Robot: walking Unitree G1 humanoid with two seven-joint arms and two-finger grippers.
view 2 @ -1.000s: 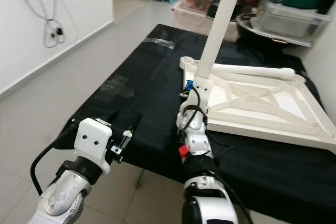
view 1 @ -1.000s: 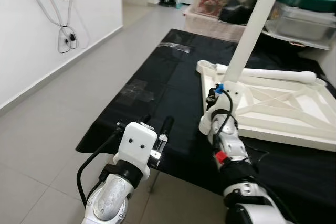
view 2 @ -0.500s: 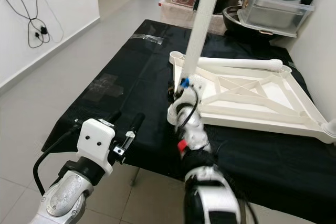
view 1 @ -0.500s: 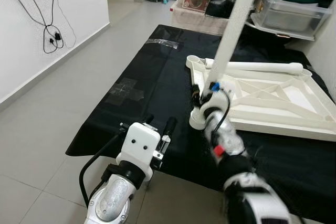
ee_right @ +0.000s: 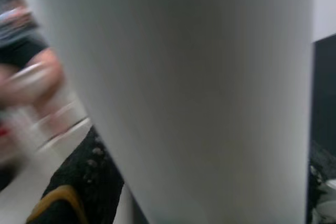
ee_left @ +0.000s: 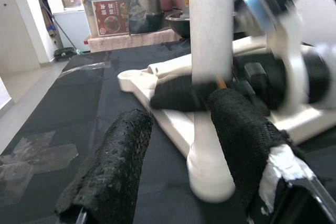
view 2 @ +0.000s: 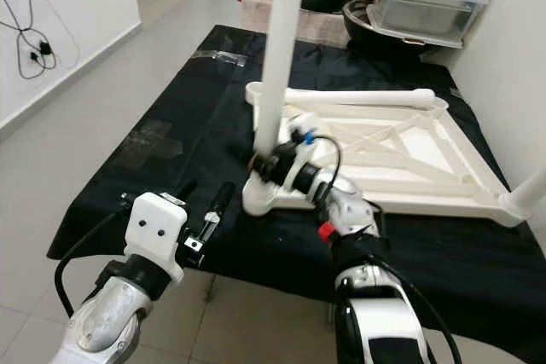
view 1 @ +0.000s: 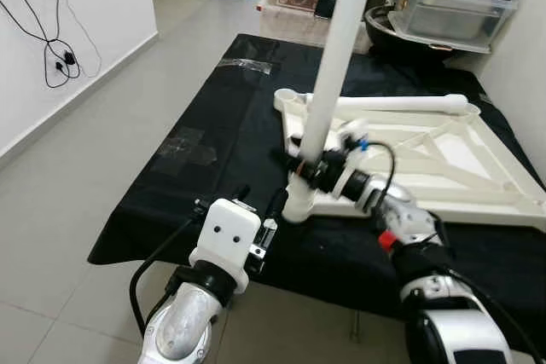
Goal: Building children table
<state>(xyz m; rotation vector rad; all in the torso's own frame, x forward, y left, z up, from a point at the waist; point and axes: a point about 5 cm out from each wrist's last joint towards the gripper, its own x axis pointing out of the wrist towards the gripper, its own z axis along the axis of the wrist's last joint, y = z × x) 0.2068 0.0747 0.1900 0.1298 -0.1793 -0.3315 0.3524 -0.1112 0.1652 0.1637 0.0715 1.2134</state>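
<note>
Right end effector [view 1: 299, 161] grasps the upright table leg [view 1: 334, 66]; left end effector [view 1: 256, 206] released at the near edge of the black-covered table.

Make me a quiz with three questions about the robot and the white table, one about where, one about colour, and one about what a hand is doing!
1. Where does the upside-down table frame lie?
A. on the black cloth
B. on the bare tiles
C. on a chair

2. What colour is the upright leg?
A. red
B. white
C. green

3. What is the right gripper doing?
A. hanging idle
B. holding a cup
C. gripping the upright leg

Answers: 1 A, the black cloth lies under the whole frame. 2 B, the leg is white like the frame. 3 C, its jaws are closed around the leg near its base, while the left gripper waits open nearby.
</note>
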